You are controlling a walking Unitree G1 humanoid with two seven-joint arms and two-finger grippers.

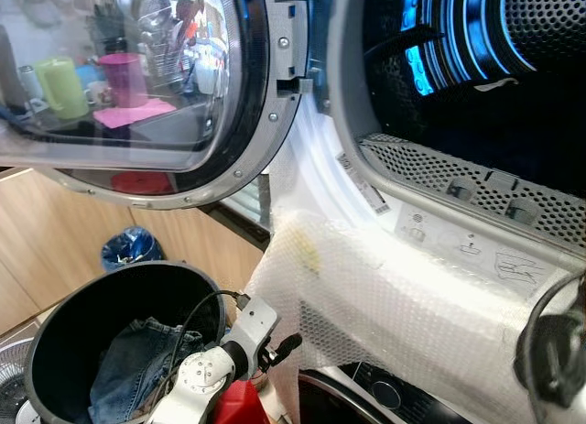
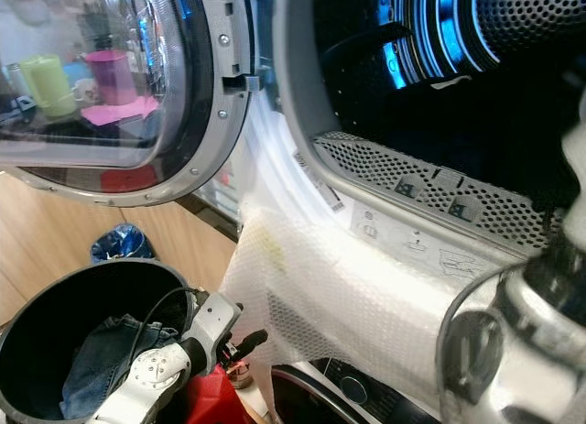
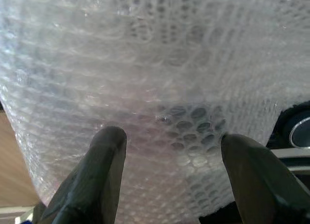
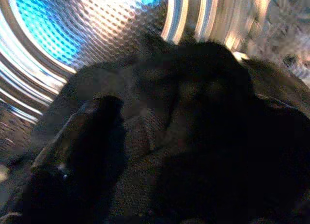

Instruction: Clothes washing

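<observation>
Loading step: moving clothes from black laundry basket (image 1: 55, 351) into washer drum (image 1: 513, 30), door (image 1: 137, 85) swung wide open. Right wrist view looks into lit blue drum with dark garment (image 4: 193, 137) bunched right against right gripper (image 4: 131, 151); one black finger (image 4: 77, 137) visible, the other lost in dark cloth, so cannot tell if clamped on garment or letting go. Probably dropping it off inside. Left gripper (image 3: 169, 151) low beside basket, fingers spread apart, holding nothing, facing bubble wrap (image 1: 394, 296) draped over washer front. Jeans (image 1: 137, 360) remain in basket, so load not finished.

Next calls for: right arm (image 2: 522, 332) clear of drum without dragging dark garment out over perforated lip (image 1: 467, 181), then a reach down into basket for jeans.

Hard to make out: drum interior mostly black in head views, garment barely separable there; right arm a blurred close-up at frame edge; basket bottom cut off; washer controls partly under bubble wrap
</observation>
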